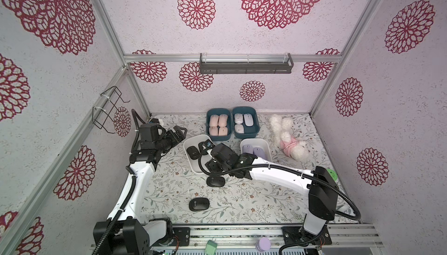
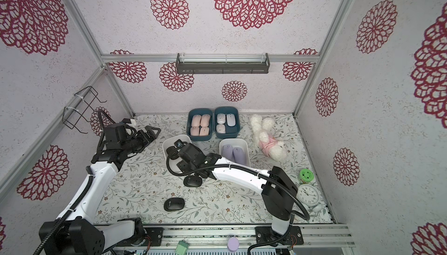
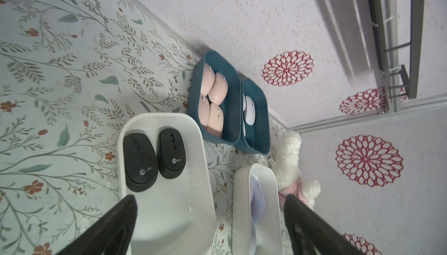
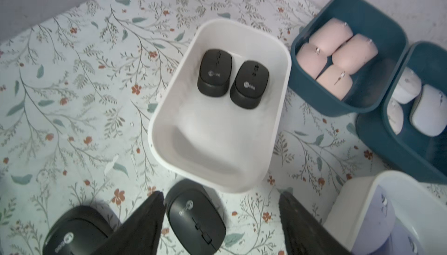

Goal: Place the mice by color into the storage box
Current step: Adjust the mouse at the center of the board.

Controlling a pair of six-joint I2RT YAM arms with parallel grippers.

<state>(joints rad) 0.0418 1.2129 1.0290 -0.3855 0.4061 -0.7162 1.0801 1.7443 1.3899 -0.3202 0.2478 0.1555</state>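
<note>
Both top views show a black mouse [image 1: 216, 181] just under the right wrist and a second mouse [image 2: 174, 204] nearer the table's front edge. In the left wrist view the left gripper [image 3: 210, 198] is spread wide and empty; past its fingertips a white bin [image 3: 174, 212] holds two more mice [image 3: 139, 159] printed "Lecoo". In the right wrist view the right gripper [image 4: 221, 193] gapes wide, gripping nothing: the black mouse [image 4: 196, 220] lies between its fingers, close against one, the second mouse [image 4: 72, 229] outside it.

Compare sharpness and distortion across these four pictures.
Right wrist view: softest, the floor of the white bin smeared, the right gripper blurred. Left wrist view: the logo on a black mouse crisp, the left gripper dark and soft. Both top views: wide-angle, frame rails splay outward.
</note>
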